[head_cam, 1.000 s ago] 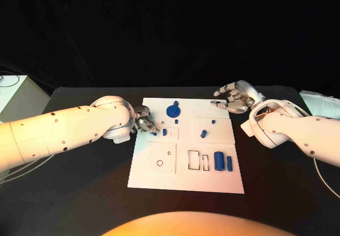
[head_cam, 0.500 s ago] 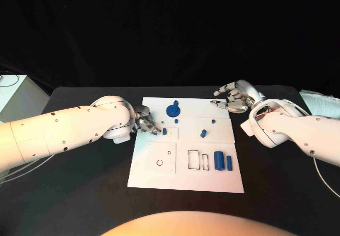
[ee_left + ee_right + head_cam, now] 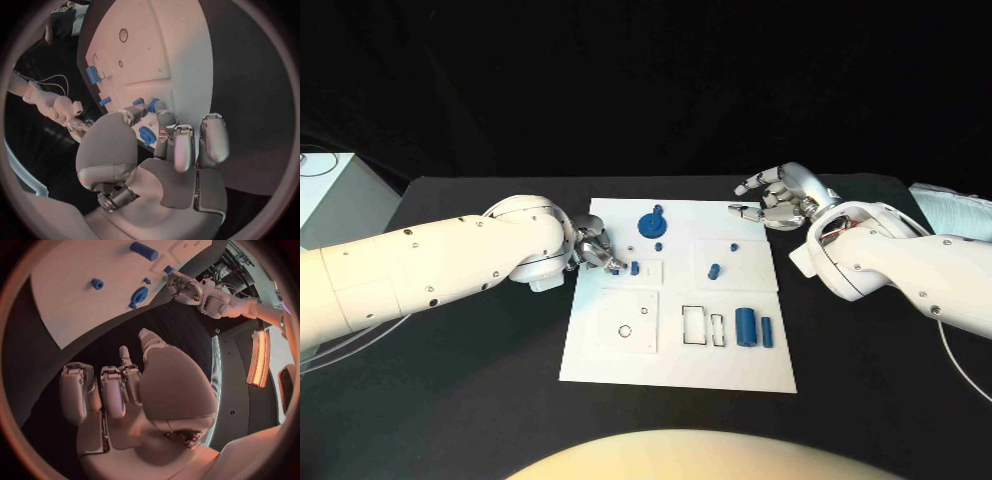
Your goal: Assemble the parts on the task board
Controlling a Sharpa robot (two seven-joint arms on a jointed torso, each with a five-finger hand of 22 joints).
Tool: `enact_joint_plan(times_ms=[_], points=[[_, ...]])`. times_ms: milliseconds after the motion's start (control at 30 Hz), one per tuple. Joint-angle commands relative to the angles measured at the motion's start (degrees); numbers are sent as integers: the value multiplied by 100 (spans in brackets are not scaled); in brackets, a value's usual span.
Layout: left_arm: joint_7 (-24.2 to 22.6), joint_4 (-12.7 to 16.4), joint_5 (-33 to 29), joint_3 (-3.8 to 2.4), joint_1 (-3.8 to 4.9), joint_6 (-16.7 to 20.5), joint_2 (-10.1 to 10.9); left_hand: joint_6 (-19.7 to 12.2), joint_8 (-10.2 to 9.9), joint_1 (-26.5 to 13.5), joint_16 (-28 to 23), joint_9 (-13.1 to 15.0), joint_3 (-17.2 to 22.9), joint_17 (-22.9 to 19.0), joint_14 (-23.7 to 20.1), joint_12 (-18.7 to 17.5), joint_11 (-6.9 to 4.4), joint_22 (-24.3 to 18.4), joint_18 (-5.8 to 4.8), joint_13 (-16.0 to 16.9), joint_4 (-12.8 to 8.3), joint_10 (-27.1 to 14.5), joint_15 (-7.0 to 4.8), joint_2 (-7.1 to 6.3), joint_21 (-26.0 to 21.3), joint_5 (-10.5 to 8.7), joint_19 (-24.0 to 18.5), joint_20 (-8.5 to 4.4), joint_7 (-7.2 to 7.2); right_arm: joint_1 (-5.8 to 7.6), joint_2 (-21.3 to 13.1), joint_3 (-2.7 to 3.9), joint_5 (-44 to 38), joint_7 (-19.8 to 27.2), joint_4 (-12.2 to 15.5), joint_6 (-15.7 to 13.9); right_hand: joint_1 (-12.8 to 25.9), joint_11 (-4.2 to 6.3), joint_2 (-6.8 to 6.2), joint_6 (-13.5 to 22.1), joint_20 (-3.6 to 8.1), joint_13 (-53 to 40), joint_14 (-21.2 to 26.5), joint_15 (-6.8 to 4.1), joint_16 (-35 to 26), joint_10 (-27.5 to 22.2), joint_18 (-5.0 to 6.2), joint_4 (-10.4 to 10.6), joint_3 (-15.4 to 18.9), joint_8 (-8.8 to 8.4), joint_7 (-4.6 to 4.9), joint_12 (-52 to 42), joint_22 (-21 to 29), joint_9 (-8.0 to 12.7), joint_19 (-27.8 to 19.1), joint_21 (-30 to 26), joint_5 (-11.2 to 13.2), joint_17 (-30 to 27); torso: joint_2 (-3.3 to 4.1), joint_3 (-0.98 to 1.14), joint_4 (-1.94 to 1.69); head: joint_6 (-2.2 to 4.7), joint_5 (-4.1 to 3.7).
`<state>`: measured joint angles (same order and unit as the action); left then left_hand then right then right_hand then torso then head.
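The black table [image 3: 459, 400] is matte and dark. On it lies the task board [image 3: 678, 360], a flat white rectangular plate with thin outlined recesses. My left arm [image 3: 416, 270], smooth white shell, reaches to the board's left edge; my right arm [image 3: 906, 265] ends beyond the board's far right corner.

My left hand [image 3: 596, 252], silver metal, rests over the board's left edge; the left wrist view shows my fingertips [image 3: 156, 107] slightly apart and holding nothing, with two small blue parts lying on the board below the fingers. My right hand [image 3: 780, 197] hangs above the table, off the board; the right wrist view shows its fingers [image 3: 112, 390] loosely curled, apart and holding nothing.

The parts, glossy blue plastic, from the head view: a round disc with a stem [image 3: 652, 224] near the far edge, two cylinders lying on their sides at the near right, and a short peg [image 3: 714, 270] mid-board.
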<state>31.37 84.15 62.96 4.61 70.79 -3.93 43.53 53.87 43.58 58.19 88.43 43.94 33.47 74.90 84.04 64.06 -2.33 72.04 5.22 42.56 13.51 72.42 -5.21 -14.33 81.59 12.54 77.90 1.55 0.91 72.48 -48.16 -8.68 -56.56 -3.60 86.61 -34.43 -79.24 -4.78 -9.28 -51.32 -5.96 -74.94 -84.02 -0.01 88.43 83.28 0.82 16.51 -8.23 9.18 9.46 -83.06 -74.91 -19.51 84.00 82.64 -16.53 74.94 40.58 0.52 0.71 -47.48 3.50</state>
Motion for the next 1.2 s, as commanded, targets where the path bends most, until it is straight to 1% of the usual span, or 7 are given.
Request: enact_joint_plan(times_ms=[33, 233, 400, 633, 867, 1067, 1200], points=[[50, -7, 57, 4, -7, -37, 13, 11, -38, 13, 7, -8, -42, 1190, 504, -5, -13, 2, -107, -8, 7, -27, -21, 22, -29, -23, 3, -41, 38, -4, -2, 1, -27, 65, 4, 64, 62, 7, 11, -12, -27, -810, -467, 38, -38, -10, 111, 8, -36, -15, 7, 7, -982, 10, 244, -31, -27, 967, -3, -3, 3, 4, 0], [46, 15, 68, 2, -7, -15, 31, 5, -43, 40, 3, -17, -245, 1184, 502, -9, -7, -7, -105, -11, 128, -38, -16, 20, -37, -17, -3, -36, 45, -4, 2, 1, -27, 69, 1, 68, 74, 7, 10, -12, -26, -808, -466, 37, -40, -11, 115, 9, -36, -14, 7, 9, -971, 10, 237, -49, -27, 962, -2, -6, 2, 9, -7], [13, 39, 29, -5, -7, 100, 40, -11, -52, 39, -20, -29, -459, 1138, 489, -34, 3, -20, -101, -52, 303, -69, -9, 81, -48, 3, -12, -30, 57, -5, 4, 1, -25, 74, -4, 77, 86, 8, 10, -12, -26, -811, -466, 37, -40, -8, 116, 11, -36, -14, 7, 6, -967, 10, 234, -55, -28, 963, -2, -8, 3, 7, -16], [-20, 58, -79, -13, -7, 208, 48, -22, -46, -213, -21, -36, -864, 1138, 490, -19, 17, -12, -101, -38, 329, -83, 4, 117, -49, -14, -8, -17, 70, -8, 7, 1, -23, 74, -7, 72, 112, 7, 17, -11, -26, -805, -464, 37, -44, -13, 117, 16, -36, -14, 7, 11, -967, 10, 234, -56, -32, 953, -5, -7, 0, 6, -24], [-74, 112, -227, -33, -7, 309, 124, -24, -45, -237, -25, -37, -910, 1130, 488, -34, 17, -48, -93, -67, 329, -96, 3, 122, -67, -15, -32, -17, 68, -11, 8, 1, -21, 75, -9, 72, 112, 7, 17, -11, -26, -805, -464, 37, -44, -13, 117, 16, -36, -14, 7, 11, -967, 10, 234, -56, -32, 953, -5, -7, -4, 10, -34], [-152, 207, -381, -98, -6, 421, 255, -58, -53, -187, -45, -40, -928, 1093, 476, -74, 19, -118, -77, -129, 320, -143, 5, 242, -107, 22, -82, -15, 72, -15, 6, 1, -19, 76, -11, 72, 112, 7, 17, -11, -26, -805, -464, 37, -44, -13, 117, 16, -36, -14, 7, 11, -967, 10, 234, -56, -32, 953, -8, -1, -1, 12, -32], [-337, 280, -605, -171, -3, 573, 328, -202, -105, -19, -155, -56, -914, 886, 407, -270, 66, -387, -18, -424, 318, -361, 41, 389, -262, 55, -281, 7, 125, -18, 7, 1, -19, 77, -12, 72, 136, 8, 27, -10, -25, -806, -463, 36, -45, -11, 117, 16, -40, -14, 6, 9, -965, 11, 233, -60, -38, 952, -6, -3, 0, 22, -45]])
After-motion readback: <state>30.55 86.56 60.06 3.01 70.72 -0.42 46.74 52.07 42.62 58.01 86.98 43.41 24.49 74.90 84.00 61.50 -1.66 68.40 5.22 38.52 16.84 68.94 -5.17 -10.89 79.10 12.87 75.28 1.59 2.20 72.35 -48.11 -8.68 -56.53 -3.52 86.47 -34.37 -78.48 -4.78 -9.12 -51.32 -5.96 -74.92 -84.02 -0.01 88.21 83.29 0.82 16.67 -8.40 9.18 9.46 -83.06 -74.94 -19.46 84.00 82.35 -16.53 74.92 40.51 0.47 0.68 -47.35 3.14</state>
